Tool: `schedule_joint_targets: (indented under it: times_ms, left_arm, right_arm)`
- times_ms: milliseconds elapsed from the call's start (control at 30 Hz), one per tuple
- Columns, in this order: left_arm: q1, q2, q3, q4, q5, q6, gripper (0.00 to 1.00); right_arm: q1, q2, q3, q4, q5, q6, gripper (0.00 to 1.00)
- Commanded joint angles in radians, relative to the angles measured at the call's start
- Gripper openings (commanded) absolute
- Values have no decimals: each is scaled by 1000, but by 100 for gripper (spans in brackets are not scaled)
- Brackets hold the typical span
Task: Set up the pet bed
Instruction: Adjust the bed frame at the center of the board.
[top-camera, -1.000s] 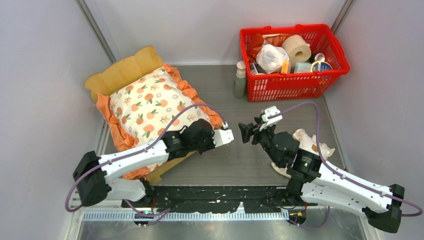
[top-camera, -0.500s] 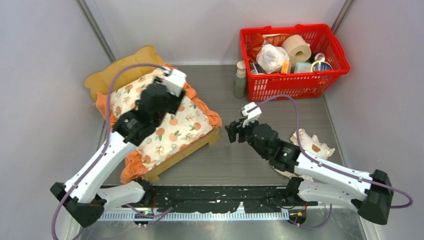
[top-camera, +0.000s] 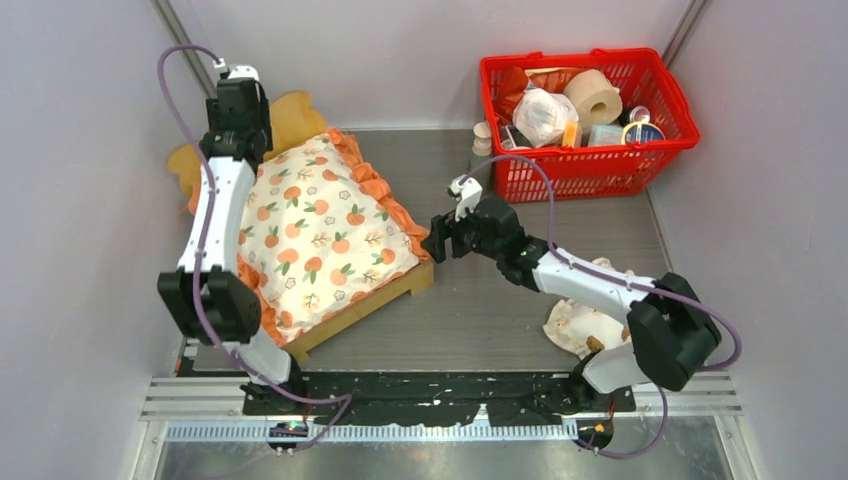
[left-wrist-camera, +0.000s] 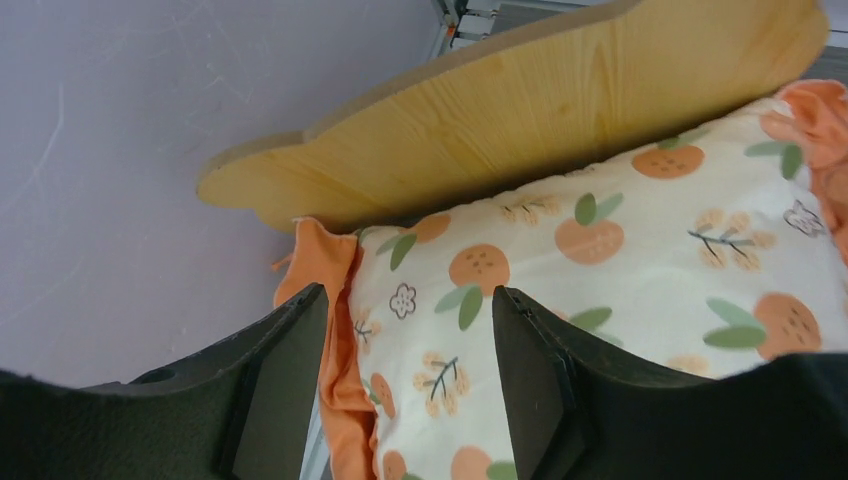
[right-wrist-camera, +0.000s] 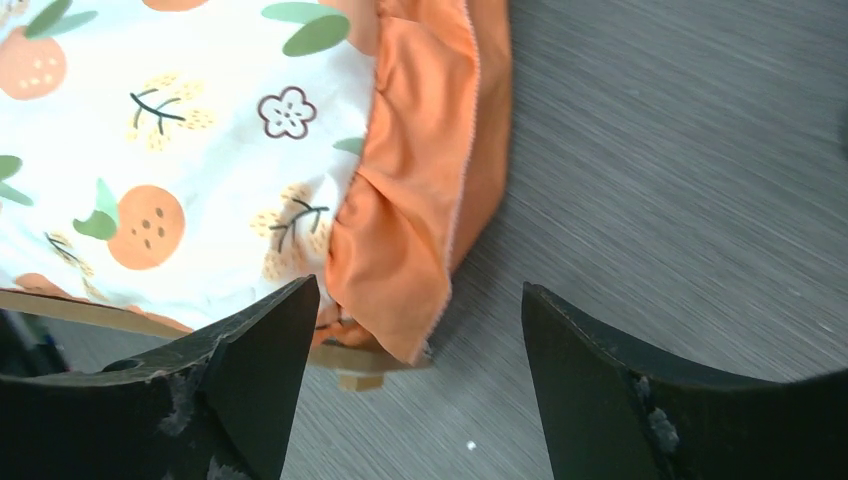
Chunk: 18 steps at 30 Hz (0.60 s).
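The pet bed (top-camera: 352, 310), a light-wood frame with a wavy headboard (top-camera: 290, 112), lies at an angle on the left. A cream orange-print cushion (top-camera: 320, 230) with orange ruffles covers it. My left gripper (top-camera: 240, 105) is at the head end. In the left wrist view it (left-wrist-camera: 405, 330) is open over the cushion's corner (left-wrist-camera: 620, 250), just short of the headboard (left-wrist-camera: 520, 110). My right gripper (top-camera: 437, 240) is open at the bed's foot corner. The right wrist view has the orange ruffle (right-wrist-camera: 410, 230) and the wooden corner (right-wrist-camera: 360, 365) between its open fingers (right-wrist-camera: 260, 360).
A red basket (top-camera: 665, 150) with a paper roll and packets stands at the back right, one small bottle (top-camera: 482, 135) beside it. A small cream frilled pillow (top-camera: 580, 322) lies under my right arm. Grey walls close in left and right.
My left arm swung from the bed's foot up to the headboard end and its gripper opened. My right gripper moved left to the bed's foot corner and opened wider.
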Motion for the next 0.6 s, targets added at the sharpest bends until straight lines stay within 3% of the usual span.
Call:
schedule_joint_targets:
  times_ms: [0, 67, 200, 400, 467, 567]
  left_arm:
    - [45, 153, 180, -17, -1, -10, 65]
    - [53, 219, 237, -14, -48, -7, 66]
    - [83, 338, 338, -46, -9, -33, 65]
    - [87, 449, 351, 43, 49, 26, 61]
    - [90, 475, 354, 89, 93, 43, 57]
    - [89, 496, 333, 180, 225, 74, 43]
  right_arm:
    - [-57, 107, 60, 137, -171, 130, 81]
    - [-67, 178, 110, 135, -212, 154, 82]
    - [-74, 313, 186, 141, -315, 213, 83]
    - [-109, 429, 151, 379, -446, 386, 80]
    - [-114, 442, 132, 429, -474, 395, 77]
    - [-114, 422, 84, 465, -485, 398, 75]
